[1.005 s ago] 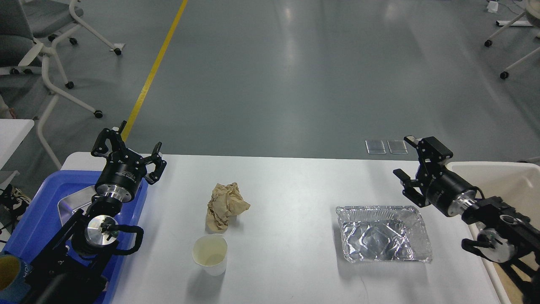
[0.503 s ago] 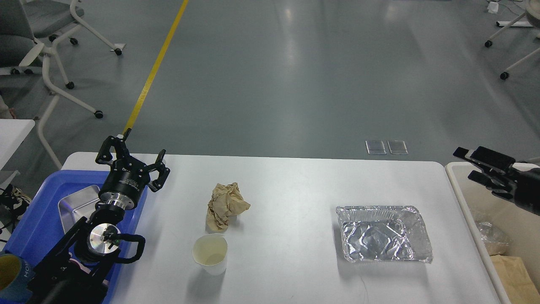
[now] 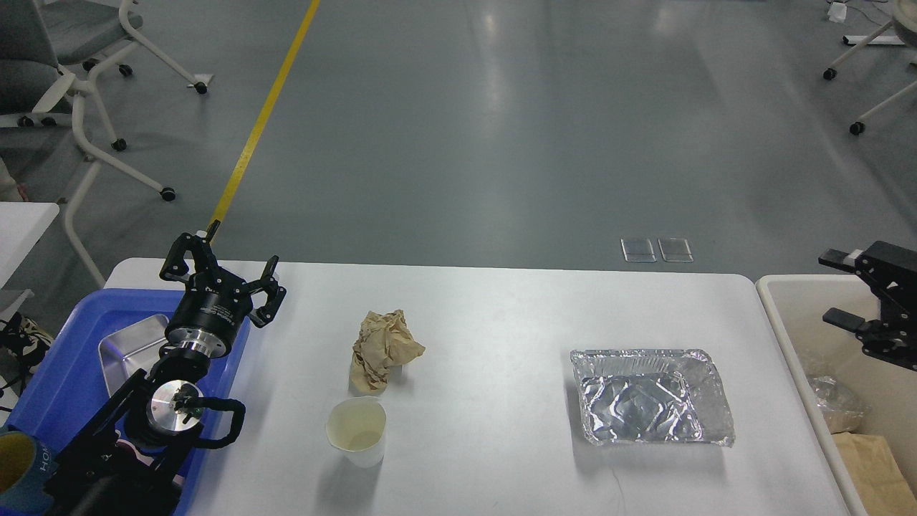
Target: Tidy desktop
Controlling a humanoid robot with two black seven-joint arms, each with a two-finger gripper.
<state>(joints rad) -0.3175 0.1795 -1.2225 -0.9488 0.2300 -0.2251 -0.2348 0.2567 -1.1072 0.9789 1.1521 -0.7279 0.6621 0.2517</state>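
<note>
The white desktop (image 3: 501, 308) holds a crumpled brown paper (image 3: 383, 347), a cream paper cup (image 3: 356, 430) standing upright just in front of it, and an empty foil tray (image 3: 652, 398) at the right. My left gripper (image 3: 223, 266) is open and empty above the desktop's back left corner, by the blue tray (image 3: 50, 373). My right gripper (image 3: 837, 288) is open and empty at the right edge of the view, over the cream bin (image 3: 777, 315).
The blue tray holds a metal pan (image 3: 129, 344); a blue and yellow cup (image 3: 18, 466) sits at its front. The cream bin holds a crumpled clear wrapper (image 3: 831, 405) and brown paper (image 3: 870, 462). Chairs stand on the floor beyond.
My right gripper has swung right, from over the desktop beside the foil tray to over the cream bin. My left gripper shifted slightly. The things on the desktop have not moved.
</note>
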